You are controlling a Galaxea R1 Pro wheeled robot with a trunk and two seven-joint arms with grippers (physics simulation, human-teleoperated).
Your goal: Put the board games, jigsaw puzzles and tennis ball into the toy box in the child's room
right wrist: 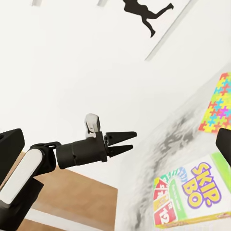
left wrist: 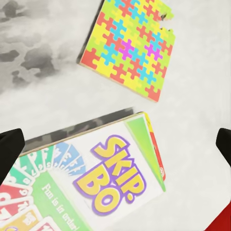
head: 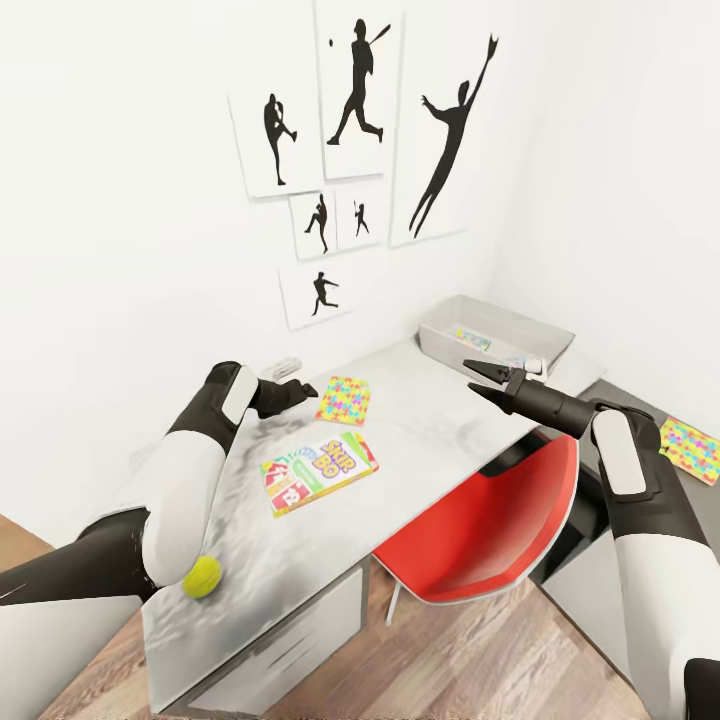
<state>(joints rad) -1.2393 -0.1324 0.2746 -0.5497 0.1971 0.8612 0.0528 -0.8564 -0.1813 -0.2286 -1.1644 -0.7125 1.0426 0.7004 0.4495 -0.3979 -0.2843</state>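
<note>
Yellow-green SKIP-BO box (head: 318, 473) lies flat, long axis along the table (head: 440, 420); both arms' fingers parted, empty.

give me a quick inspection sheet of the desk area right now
surface: long pale grey desk top, mottled with grey smudges
job's things: yellow-green-red SKIP-BO box lies flat mid-desk; multicoloured jigsaw-pattern square box beyond it; second jigsaw box on the lower cabinet; yellow tennis ball near the front edge; pale grey-white plastic bin at the far corner, some flat items inside
clutter: nothing seen
grippers: left gripper and right gripper both open, holding nothing, above the desk
cables: nothing seen
surroundings: red chair, black baseball silhouette prints, wood-plank floor
</note>
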